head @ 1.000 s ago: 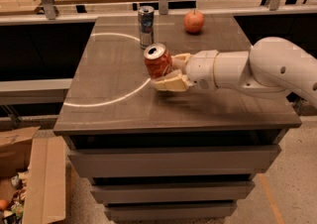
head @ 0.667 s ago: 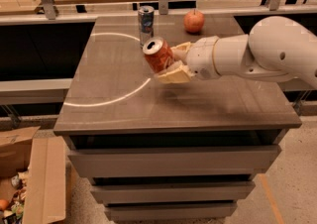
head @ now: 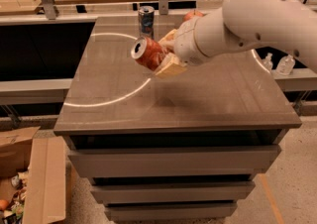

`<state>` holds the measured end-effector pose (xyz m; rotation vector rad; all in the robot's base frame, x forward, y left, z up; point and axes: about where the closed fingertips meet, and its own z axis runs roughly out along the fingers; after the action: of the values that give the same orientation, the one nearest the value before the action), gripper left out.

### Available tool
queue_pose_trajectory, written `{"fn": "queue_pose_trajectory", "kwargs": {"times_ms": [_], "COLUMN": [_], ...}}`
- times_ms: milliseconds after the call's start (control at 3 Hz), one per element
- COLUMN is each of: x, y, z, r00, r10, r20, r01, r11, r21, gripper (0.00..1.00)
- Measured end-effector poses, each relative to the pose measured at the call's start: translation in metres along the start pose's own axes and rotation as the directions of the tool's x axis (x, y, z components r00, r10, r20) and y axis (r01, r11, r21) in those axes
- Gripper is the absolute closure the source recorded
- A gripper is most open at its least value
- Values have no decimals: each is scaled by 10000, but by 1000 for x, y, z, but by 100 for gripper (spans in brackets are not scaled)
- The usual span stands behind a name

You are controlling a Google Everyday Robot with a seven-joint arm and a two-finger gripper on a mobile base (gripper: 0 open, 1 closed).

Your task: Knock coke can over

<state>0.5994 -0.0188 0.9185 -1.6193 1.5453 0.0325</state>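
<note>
The coke can (head: 147,52), red-orange with a silver top, is tipped on its side with its top facing left, held above the table. My gripper (head: 167,53) is shut on the coke can, its cream fingers (head: 171,67) on either side of the can's lower body. The white arm (head: 247,15) reaches in from the upper right and hides part of the table behind it.
A taller silver-and-blue can (head: 146,21) stands upright at the table's back edge. A red-orange apple (head: 192,15) is partly hidden behind the arm. The grey table (head: 198,104) has drawers below. A cardboard box (head: 29,183) lies on the floor left.
The arm has lifted and tilted the coke can higher and further onto its side in the air, moving it toward the table's middle and nearer the camera.
</note>
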Motion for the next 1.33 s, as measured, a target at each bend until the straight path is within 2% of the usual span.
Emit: {"fn": "queue_pose_trajectory", "kwargs": {"times_ms": [333,667,1000,1333], "x": [-8,-8,14,30], "y": [10,10,11,8], "z": [8,8,8,10], "r00": [9966,9963,9910,9869], "r10": [-792,-842,-1302,-1603], "r20": [245,169,-323,-158], "r01": [784,838,1315,1611], "r11": [9964,9961,9904,9830], "r21": [326,259,419,880], "gripper": [100,100,100,100]}}
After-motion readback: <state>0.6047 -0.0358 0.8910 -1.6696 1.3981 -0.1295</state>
